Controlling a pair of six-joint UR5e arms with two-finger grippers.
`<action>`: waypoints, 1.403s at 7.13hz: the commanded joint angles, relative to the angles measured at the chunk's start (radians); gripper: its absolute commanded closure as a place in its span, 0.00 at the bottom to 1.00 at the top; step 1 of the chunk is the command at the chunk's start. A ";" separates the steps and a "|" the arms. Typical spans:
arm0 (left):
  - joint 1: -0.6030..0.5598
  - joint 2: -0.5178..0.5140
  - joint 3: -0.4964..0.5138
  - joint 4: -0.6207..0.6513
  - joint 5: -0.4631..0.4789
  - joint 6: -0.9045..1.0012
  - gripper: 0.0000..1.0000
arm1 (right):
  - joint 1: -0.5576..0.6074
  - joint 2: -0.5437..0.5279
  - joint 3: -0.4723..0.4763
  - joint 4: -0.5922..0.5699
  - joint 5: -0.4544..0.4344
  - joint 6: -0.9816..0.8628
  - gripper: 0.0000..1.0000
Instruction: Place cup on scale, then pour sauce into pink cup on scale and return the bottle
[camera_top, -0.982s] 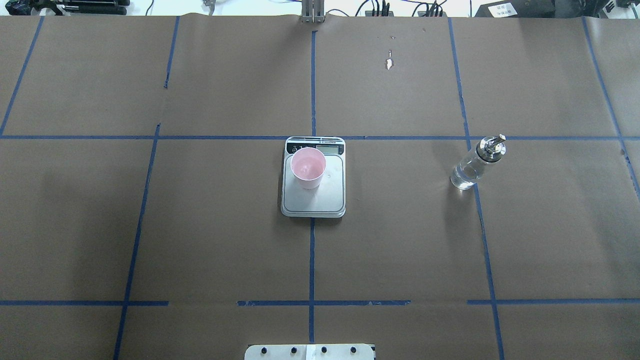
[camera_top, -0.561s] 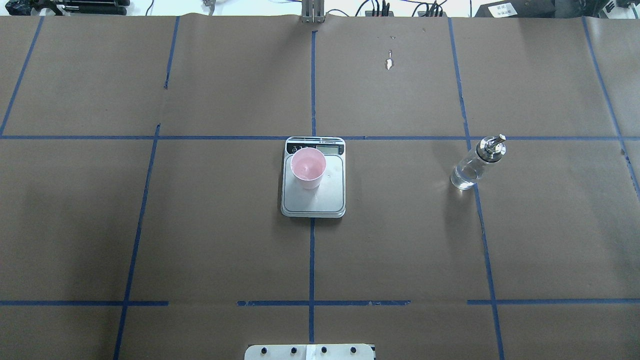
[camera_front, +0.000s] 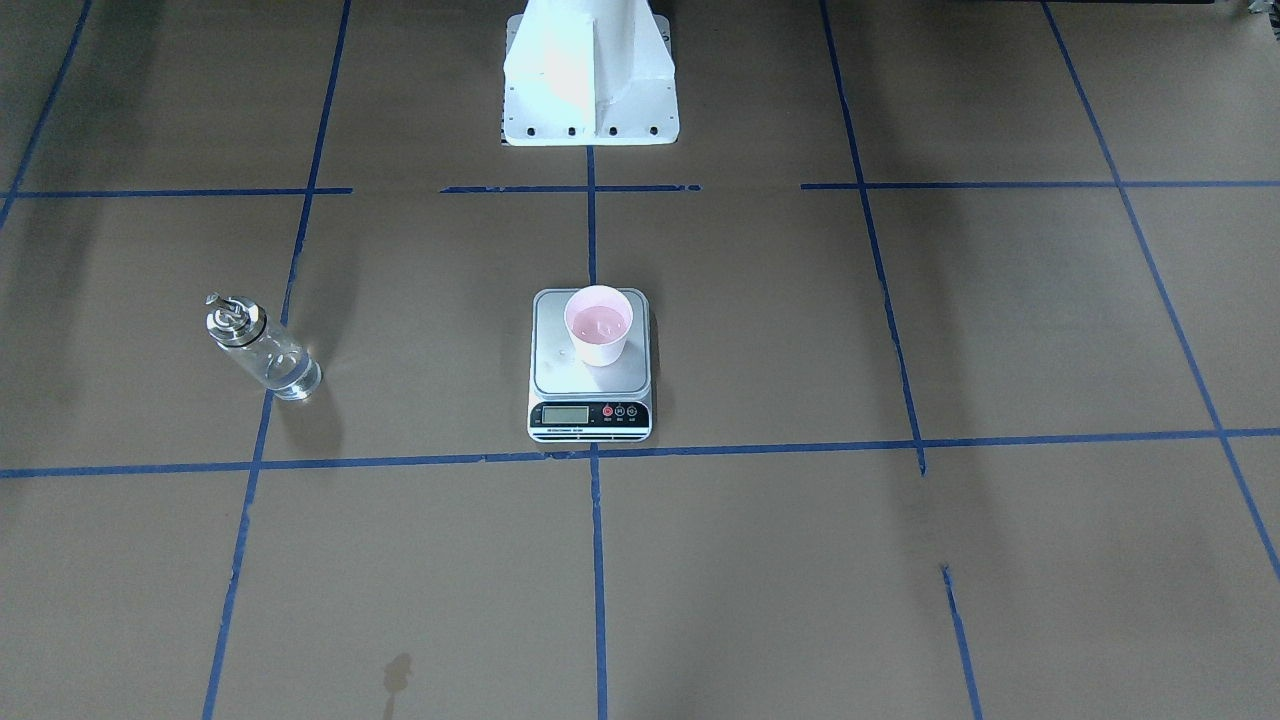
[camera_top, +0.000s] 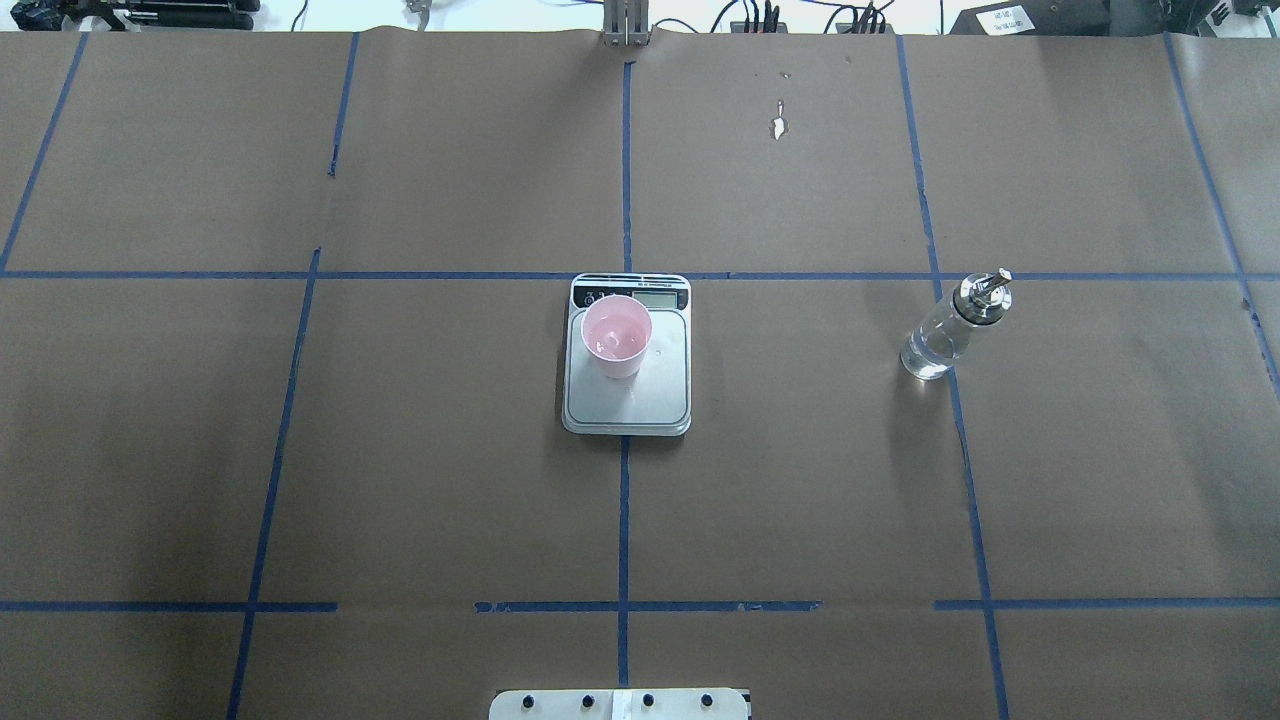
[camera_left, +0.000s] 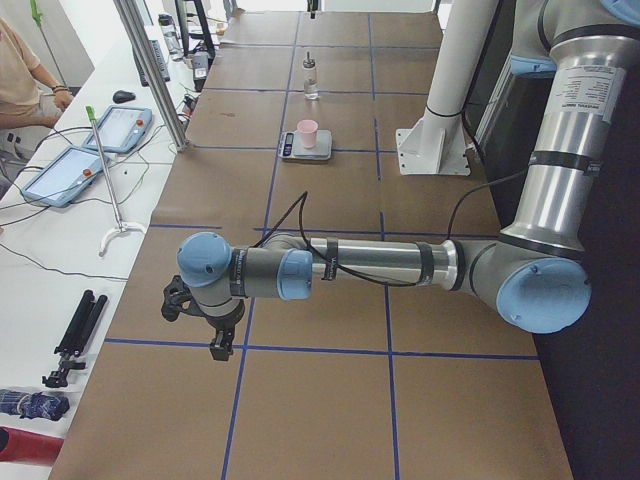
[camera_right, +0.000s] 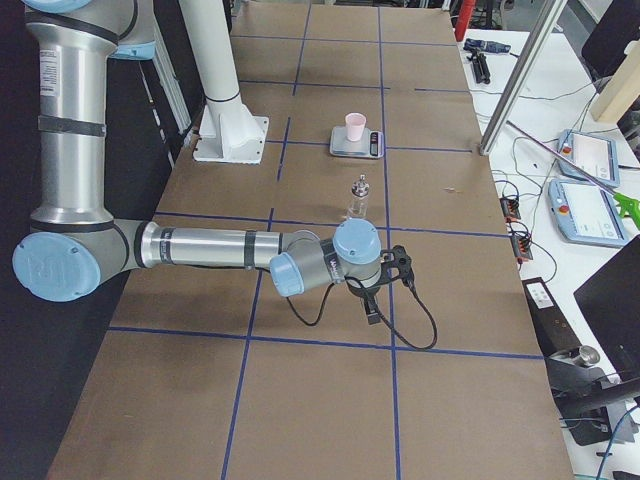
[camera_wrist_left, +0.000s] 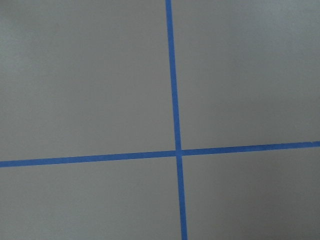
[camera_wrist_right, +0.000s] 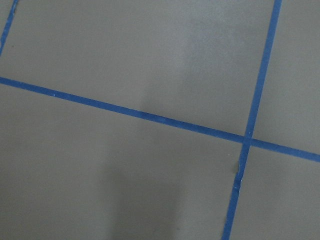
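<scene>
The pale pink cup (camera_top: 617, 335) stands upright on the silver scale (camera_top: 650, 400), toward its display end, with some clear liquid inside. The glass bottle (camera_top: 940, 340) with its metal spout stands upright on the brown paper, far to the scale's right in the overhead view, and holds clear sauce. Nothing grips either one. My left gripper (camera_left: 222, 345) hangs over the table end far from the cup, seen only in the exterior left view. My right gripper (camera_right: 372, 315) hangs near the table's other end, a little short of the bottle (camera_right: 358, 195). I cannot tell whether either is open or shut.
Blue tape lines divide the brown paper into squares. The white robot pedestal (camera_front: 590, 70) stands at the table's robot side. Tablets (camera_left: 120, 128) and cables lie on the white side bench, where a person (camera_left: 20, 70) sits. Both wrist views show only paper and tape.
</scene>
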 joint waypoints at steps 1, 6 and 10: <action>0.055 -0.005 0.008 -0.021 0.010 -0.115 0.00 | -0.005 0.085 0.028 -0.327 -0.049 -0.225 0.00; 0.109 -0.006 -0.057 0.086 0.019 -0.005 0.00 | 0.030 0.097 0.025 -0.418 -0.068 -0.342 0.00; 0.109 0.020 -0.075 0.076 0.007 -0.001 0.00 | 0.032 0.102 0.031 -0.409 -0.060 -0.340 0.00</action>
